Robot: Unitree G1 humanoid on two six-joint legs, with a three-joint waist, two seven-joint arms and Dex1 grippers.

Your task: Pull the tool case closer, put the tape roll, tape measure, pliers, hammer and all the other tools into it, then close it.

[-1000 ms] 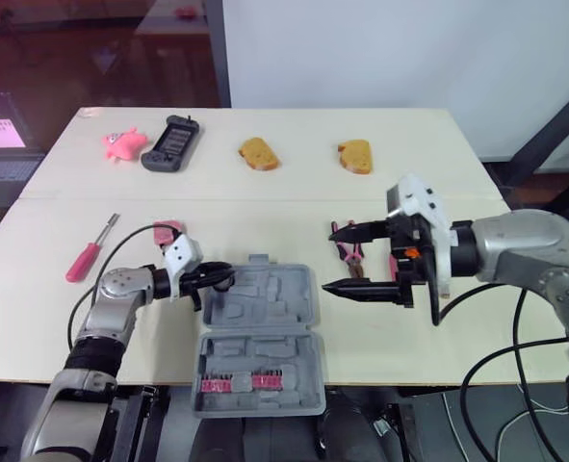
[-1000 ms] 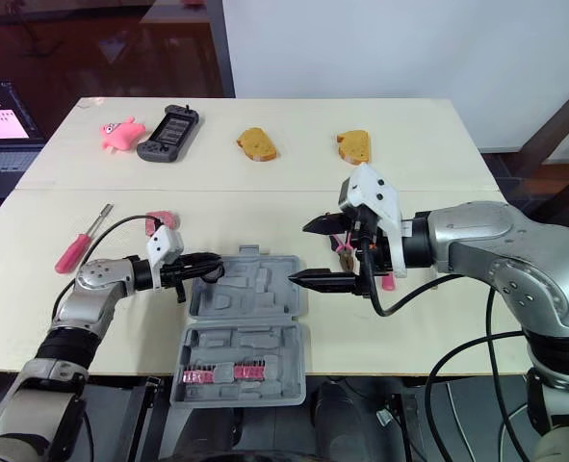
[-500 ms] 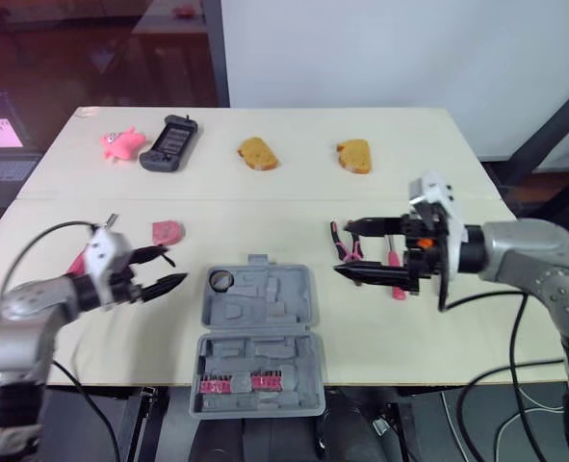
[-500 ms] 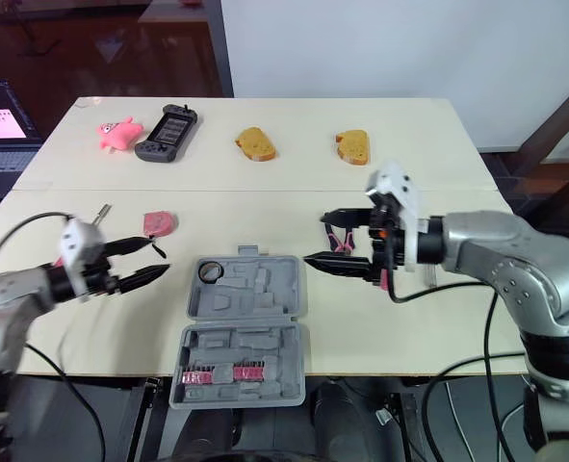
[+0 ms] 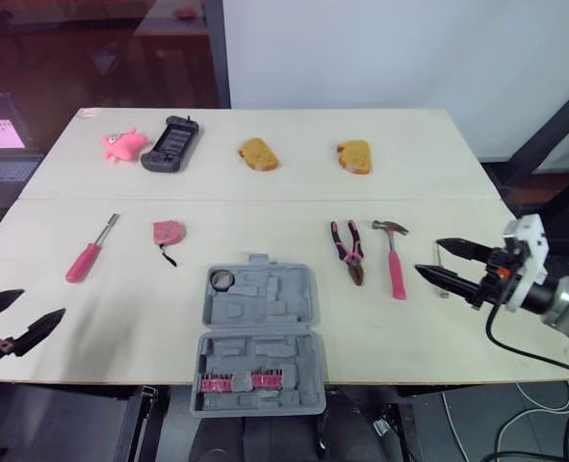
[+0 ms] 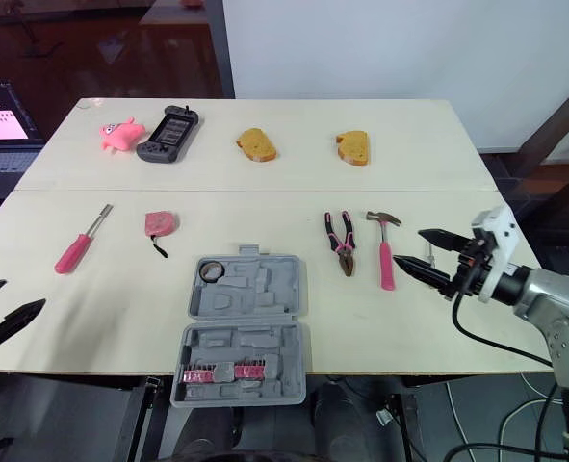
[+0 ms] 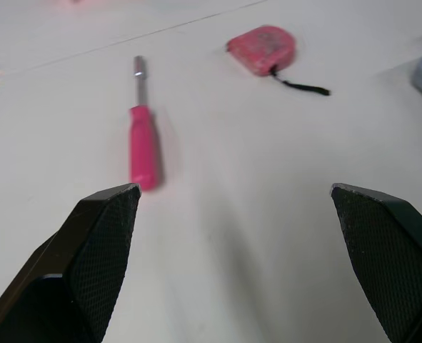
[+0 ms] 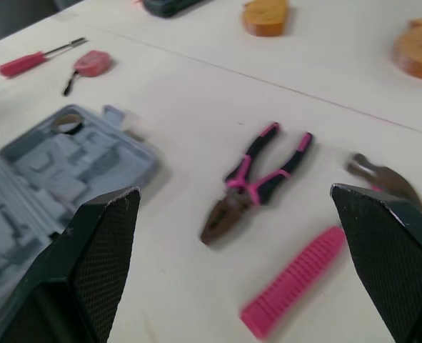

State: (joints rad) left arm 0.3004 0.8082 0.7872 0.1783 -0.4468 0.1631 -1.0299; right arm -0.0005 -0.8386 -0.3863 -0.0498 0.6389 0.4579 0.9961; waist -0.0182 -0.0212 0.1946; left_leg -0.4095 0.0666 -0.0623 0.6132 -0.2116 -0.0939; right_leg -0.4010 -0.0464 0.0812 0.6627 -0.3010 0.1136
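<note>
Two sets of jaws, both gaping wide and holding nothing: the right jaws hover at the right edge of the tabletop (image 5: 265, 197), just right of the hammer (image 5: 394, 262), the left jaws over its near-left part. The pliers (image 5: 348, 252) lie just left of the hammer; the screwdriver (image 5: 87, 255) and tape measure (image 5: 168, 232) sit on the left. The tool case (image 5: 257, 332) lies open at the near middle, with the tape roll (image 5: 221, 280) in its far-left corner. Packing looks barely begun. Next, I'd guess, the right jaws must swing over the hammer's pink handle and close across it.
</note>
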